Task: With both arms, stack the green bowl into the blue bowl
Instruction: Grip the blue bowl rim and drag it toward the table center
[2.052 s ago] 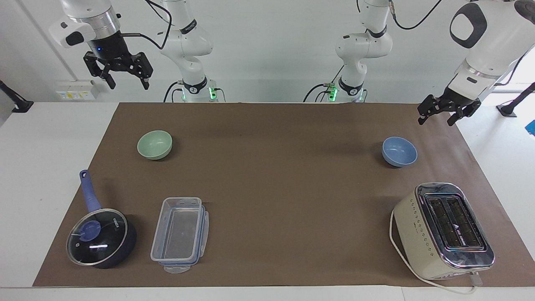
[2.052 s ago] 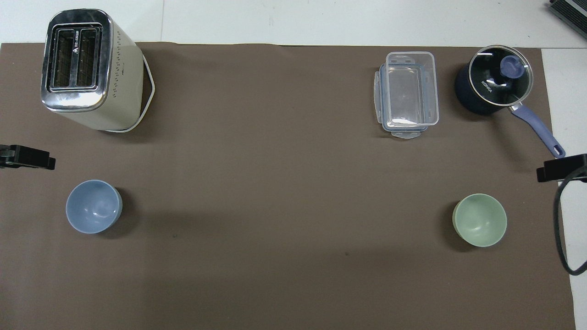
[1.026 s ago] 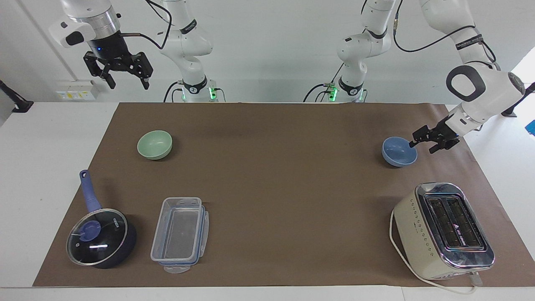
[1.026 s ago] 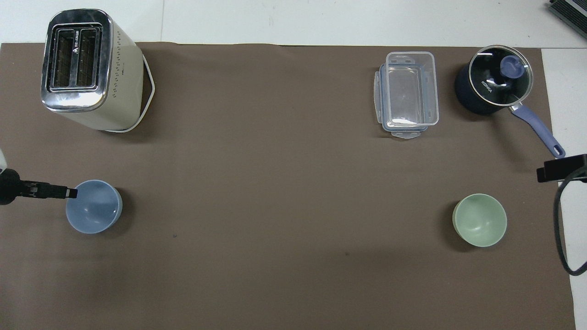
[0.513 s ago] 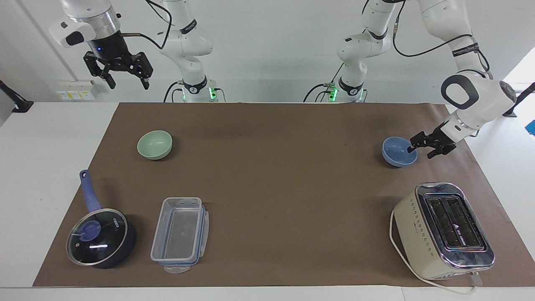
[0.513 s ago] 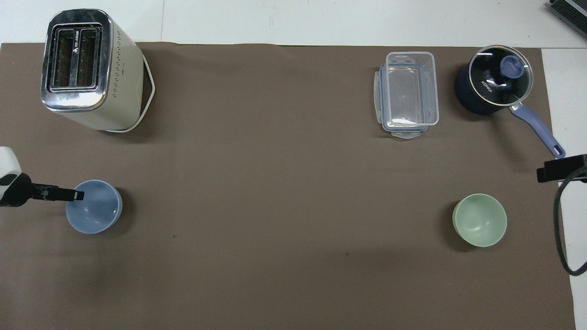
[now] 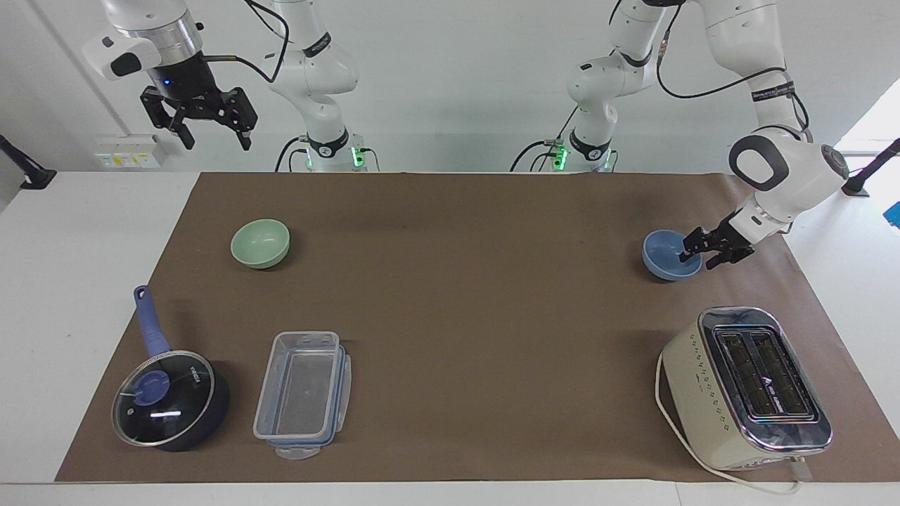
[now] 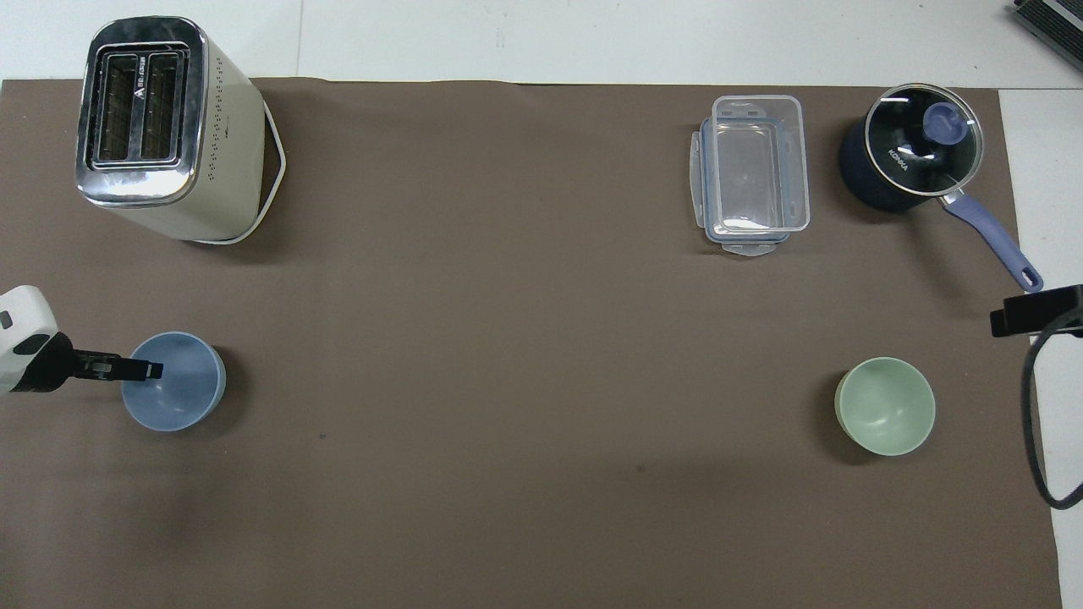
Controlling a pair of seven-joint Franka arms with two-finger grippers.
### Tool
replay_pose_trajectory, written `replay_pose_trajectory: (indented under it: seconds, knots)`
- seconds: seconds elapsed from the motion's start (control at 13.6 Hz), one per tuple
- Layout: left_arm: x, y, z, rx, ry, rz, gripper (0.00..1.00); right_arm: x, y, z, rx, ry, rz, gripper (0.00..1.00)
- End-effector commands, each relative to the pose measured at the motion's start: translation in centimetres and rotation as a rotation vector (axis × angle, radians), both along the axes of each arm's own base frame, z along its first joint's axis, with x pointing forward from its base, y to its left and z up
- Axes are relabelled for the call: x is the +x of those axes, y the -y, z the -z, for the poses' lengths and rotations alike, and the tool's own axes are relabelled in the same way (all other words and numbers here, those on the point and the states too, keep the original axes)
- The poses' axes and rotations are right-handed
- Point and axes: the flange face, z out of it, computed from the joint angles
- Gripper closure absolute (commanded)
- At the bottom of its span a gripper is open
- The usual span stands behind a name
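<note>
The pale green bowl (image 7: 260,243) stands on the brown mat toward the right arm's end; it also shows in the overhead view (image 8: 885,406). The periwinkle-blue bowl (image 7: 666,258) stands toward the left arm's end, also seen in the overhead view (image 8: 179,396). My left gripper (image 7: 697,258) is down at the blue bowl's rim, open, with one finger inside the bowl and one outside; in the overhead view the left gripper (image 8: 144,370) reaches over that rim. My right gripper (image 7: 198,128) waits open, high above its end of the table, and holds nothing.
A cream toaster (image 7: 745,386) stands farther from the robots than the blue bowl. A clear plastic container (image 7: 302,393) and a dark-blue lidded saucepan (image 7: 169,399) stand farther from the robots than the green bowl.
My left gripper has come down from above the table's end to the blue bowl's rim and slid one finger into the bowl. The right arm and both bowls have not moved.
</note>
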Motion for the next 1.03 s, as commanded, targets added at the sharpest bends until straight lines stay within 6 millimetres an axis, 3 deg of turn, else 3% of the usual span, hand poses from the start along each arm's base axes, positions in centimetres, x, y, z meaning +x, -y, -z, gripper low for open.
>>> replay_pose_trajectory:
  seconds: [0.0,0.07,0.15,0.29,0.59,0.81,0.95]
  knots:
    - [-0.9,-1.3,0.2,-0.021,0.014,0.009,0.78,-0.7,0.0,0.0,0.008,0.010,-0.014,0.00]
    - [-1.0,-1.4,0.1,-0.023,0.014,0.016,0.92,-0.7,0.0,0.0,0.008,0.010,-0.014,0.00]
    - [-1.3,-1.5,0.2,-0.034,0.000,0.024,1.00,-0.7,0.0,0.0,0.008,0.010,-0.016,0.00]
    - [-2.2,-0.8,0.1,-0.081,-0.069,0.037,1.00,-0.7,0.0,0.0,0.008,0.010,-0.014,0.00]
    - [-2.0,1.1,-2.8,-0.088,-0.069,0.048,1.00,-0.7,0.0,0.0,0.008,0.010,-0.014,0.00]
    - [-1.1,5.9,-6.3,-0.063,-0.049,0.037,1.00,-0.7,0.0,0.0,0.008,0.010,-0.014,0.00]
    - [-0.7,10.5,-7.8,-0.049,-0.049,0.037,1.00,-0.7,0.0,0.0,0.008,0.010,-0.014,0.00]
